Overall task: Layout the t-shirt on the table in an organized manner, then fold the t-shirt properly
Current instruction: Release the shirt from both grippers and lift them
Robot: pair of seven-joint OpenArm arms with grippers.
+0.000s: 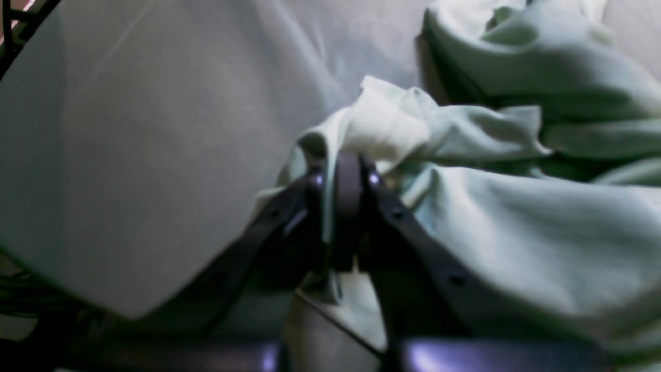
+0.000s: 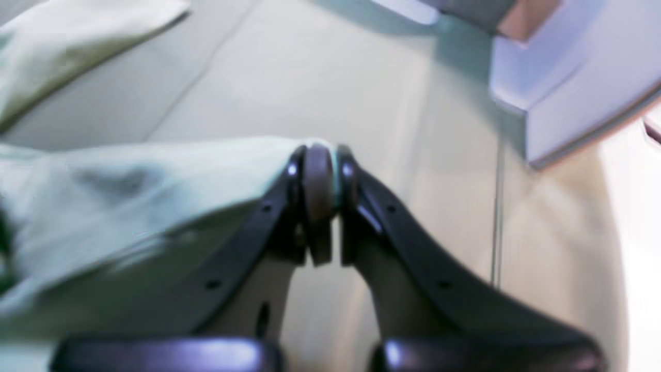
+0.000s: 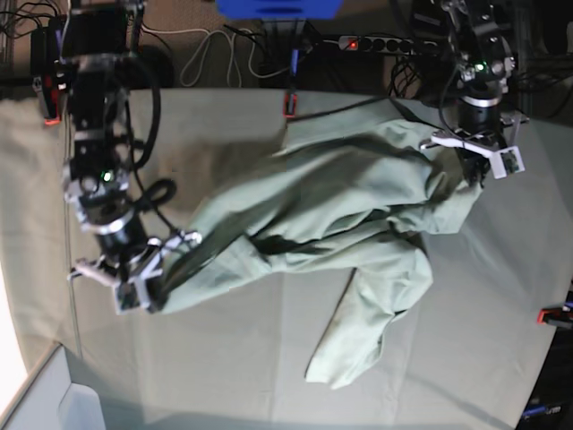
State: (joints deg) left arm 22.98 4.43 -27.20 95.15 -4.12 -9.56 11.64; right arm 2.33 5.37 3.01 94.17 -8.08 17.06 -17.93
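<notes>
- Left gripper: jaws pressed together, pinching a bunched fold of the t-shirt. In the base view this gripper is at the far right of the table, its tips buried in the cloth.
- Right gripper: jaws pressed together on a thin edge of the t-shirt, which trails off to the left of the jaws in its wrist view. In the base view this gripper is at the near left, clamped on the end of the shirt.
- T-shirt: pale mint green, drawn out between the two grippers in a slanting band from near left to far right across the middle of the table. It is crumpled, with deep folds in its middle. One flap hangs off the band toward the near edge and lies flat on the table, right of centre.
- Table: covered in creased grey-green cloth, bare around the shirt on the near side and the left. In the left wrist view the table cover fills the space left of the jaws.
- Red-orange clamp: on the far edge of the table, just beyond the shirt. A second clamp sits on the right edge, well apart from the shirt.
- Pale box: at the near left corner, apart from the right gripper; it also shows at the upper right of the right wrist view.
- Cables and a power strip: on the floor beyond the far edge.
</notes>
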